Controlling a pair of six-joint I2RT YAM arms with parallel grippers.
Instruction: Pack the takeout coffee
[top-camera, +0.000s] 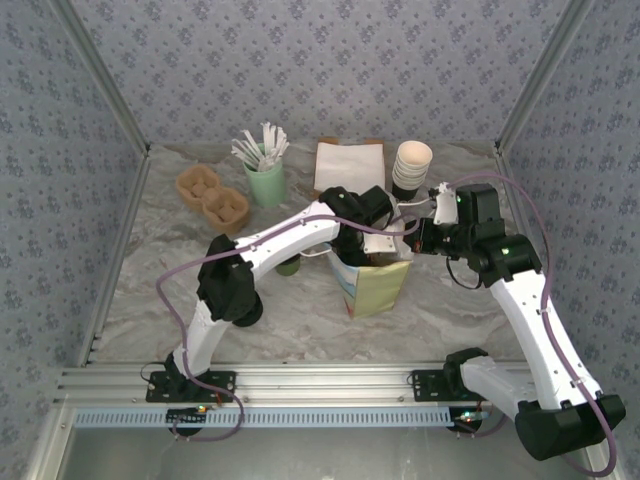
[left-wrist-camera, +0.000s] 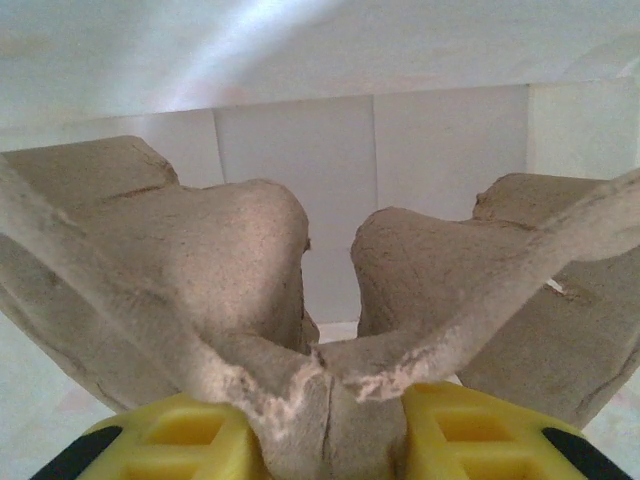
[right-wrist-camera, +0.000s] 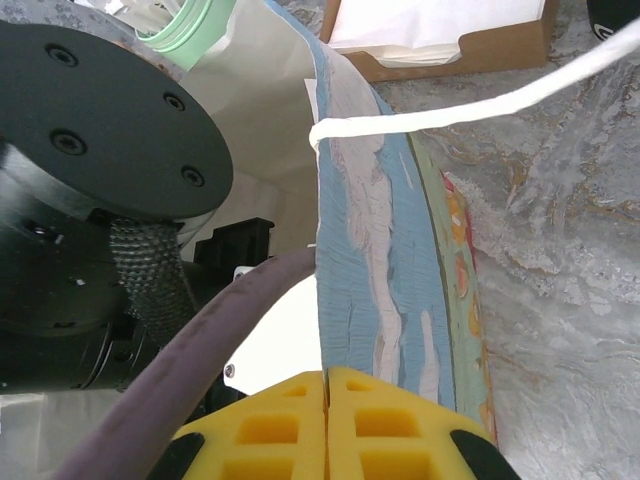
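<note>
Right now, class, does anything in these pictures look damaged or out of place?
Yes: the pulp cup carrier, down inside the paper bag, looks frayed and cracked along its edge, right where the left pincer clamps it. Nothing looks spilled.

I'm driving a lab robot cell dressed as a café counter: aluminium frame rail (top-camera: 330, 380) at 6 o'clock, wallpapered panels (top-camera: 320, 60) all round, marble-print tabletop (top-camera: 140, 230), cup stack (top-camera: 412, 163) and napkin box (top-camera: 374, 146) at 12 o'clock.
</note>
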